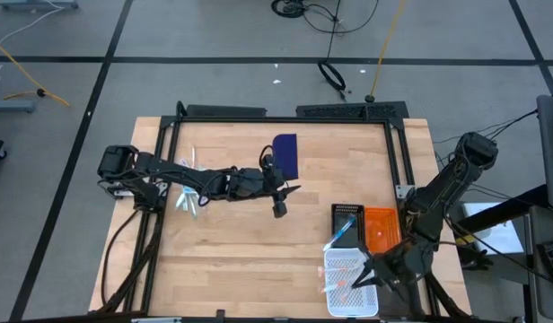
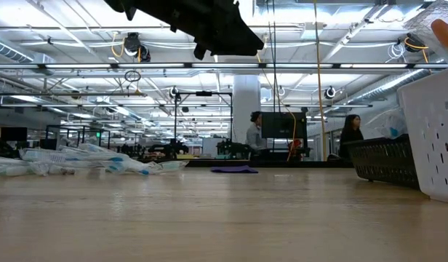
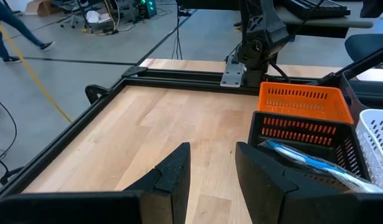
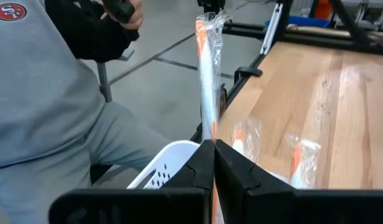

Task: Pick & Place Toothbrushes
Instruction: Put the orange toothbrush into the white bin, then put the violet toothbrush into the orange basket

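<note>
Toward the left edge of the light wooden table (image 1: 258, 242), a loose heap of clear-wrapped, mostly light blue and white plastic toothbrushes (image 1: 188, 198) lies beside the left arm. The left gripper (image 1: 279, 199) hangs above the table's middle, fingers spread with nothing between them. Just behind it, near the far edge, a dark blue flat rectangle (image 1: 285, 155) lies on the wood. Toward the right edge stand a black mesh basket (image 1: 346, 213) with a blue-and-white wrapped toothbrush (image 1: 340, 233) sticking out, and an orange mesh basket (image 1: 381, 228) touching its right side. At the near right corner, the right gripper (image 4: 214, 155) is pressed together, pinching an orange-and-white wrapped toothbrush (image 4: 207, 74) upright over a white perforated plastic basket (image 1: 334, 301) holding more orange-and-white ones (image 4: 298, 158). A person in a grey sweatshirt (image 4: 36, 93) sits beyond that corner.
</note>
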